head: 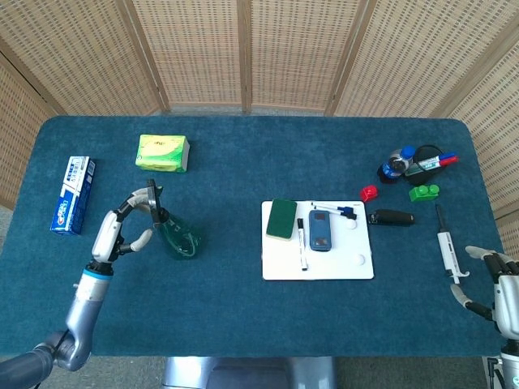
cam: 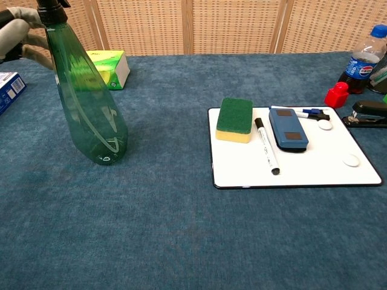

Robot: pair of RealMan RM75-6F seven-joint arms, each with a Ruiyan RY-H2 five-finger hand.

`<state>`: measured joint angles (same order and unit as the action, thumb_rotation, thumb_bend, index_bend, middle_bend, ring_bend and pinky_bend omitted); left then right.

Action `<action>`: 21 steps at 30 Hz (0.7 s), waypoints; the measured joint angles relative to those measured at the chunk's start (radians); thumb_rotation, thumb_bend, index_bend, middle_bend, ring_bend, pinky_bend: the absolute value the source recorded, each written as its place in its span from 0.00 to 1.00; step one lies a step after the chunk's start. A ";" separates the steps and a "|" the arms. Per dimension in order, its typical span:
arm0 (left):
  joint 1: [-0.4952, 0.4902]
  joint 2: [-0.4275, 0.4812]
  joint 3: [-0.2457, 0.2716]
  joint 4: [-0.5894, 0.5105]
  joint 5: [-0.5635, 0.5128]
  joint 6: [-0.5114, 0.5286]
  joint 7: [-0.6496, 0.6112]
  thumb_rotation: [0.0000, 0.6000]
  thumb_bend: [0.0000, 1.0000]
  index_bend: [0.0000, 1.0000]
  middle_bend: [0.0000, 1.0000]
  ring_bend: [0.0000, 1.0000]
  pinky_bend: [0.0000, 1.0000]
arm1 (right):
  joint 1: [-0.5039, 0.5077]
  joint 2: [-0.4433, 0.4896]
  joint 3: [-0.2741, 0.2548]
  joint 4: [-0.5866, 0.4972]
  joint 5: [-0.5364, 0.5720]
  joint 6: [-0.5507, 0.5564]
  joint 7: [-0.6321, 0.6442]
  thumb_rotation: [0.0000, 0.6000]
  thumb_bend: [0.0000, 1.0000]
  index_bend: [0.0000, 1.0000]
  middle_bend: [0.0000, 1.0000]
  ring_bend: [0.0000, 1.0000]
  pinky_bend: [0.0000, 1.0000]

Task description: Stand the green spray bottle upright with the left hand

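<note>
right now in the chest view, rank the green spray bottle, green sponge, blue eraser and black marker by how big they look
1. green spray bottle, largest by far, though nearest the camera
2. green sponge and blue eraser, too alike to rank
3. black marker, smallest

The green spray bottle (cam: pixel 84 96) — translucent, black-capped — stands upright on the blue table's left side.

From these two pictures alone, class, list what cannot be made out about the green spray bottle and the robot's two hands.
1. Translucent green spray bottle: its spray head is cut off by the chest view's top edge.
2. Left hand: whether it touches the bottle's neck is unclear; the head view is too small, and the chest view crops it at the left edge.
3. Right hand: partly cut off by the head view's corner.
</note>
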<state>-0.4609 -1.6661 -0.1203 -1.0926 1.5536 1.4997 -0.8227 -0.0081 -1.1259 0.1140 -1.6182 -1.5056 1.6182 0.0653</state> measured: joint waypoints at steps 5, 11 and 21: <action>0.028 0.061 0.023 -0.041 0.007 0.008 0.041 0.37 0.29 0.26 0.24 0.32 0.40 | 0.005 0.004 0.000 -0.005 0.002 -0.010 0.004 1.00 0.24 0.29 0.39 0.31 0.35; 0.073 0.179 0.056 -0.119 0.014 0.017 0.096 0.37 0.30 0.26 0.24 0.32 0.40 | 0.015 0.019 0.003 -0.016 0.010 -0.033 0.003 1.00 0.24 0.29 0.38 0.31 0.35; 0.149 0.501 0.133 -0.368 -0.005 -0.028 0.272 0.41 0.29 0.26 0.26 0.32 0.38 | 0.056 0.075 0.013 -0.033 0.025 -0.105 -0.042 1.00 0.24 0.30 0.38 0.29 0.34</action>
<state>-0.3115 -1.1649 0.0127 -1.4607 1.5489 1.4717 -0.5507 0.0482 -1.0507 0.1270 -1.6512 -1.4806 1.5133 0.0231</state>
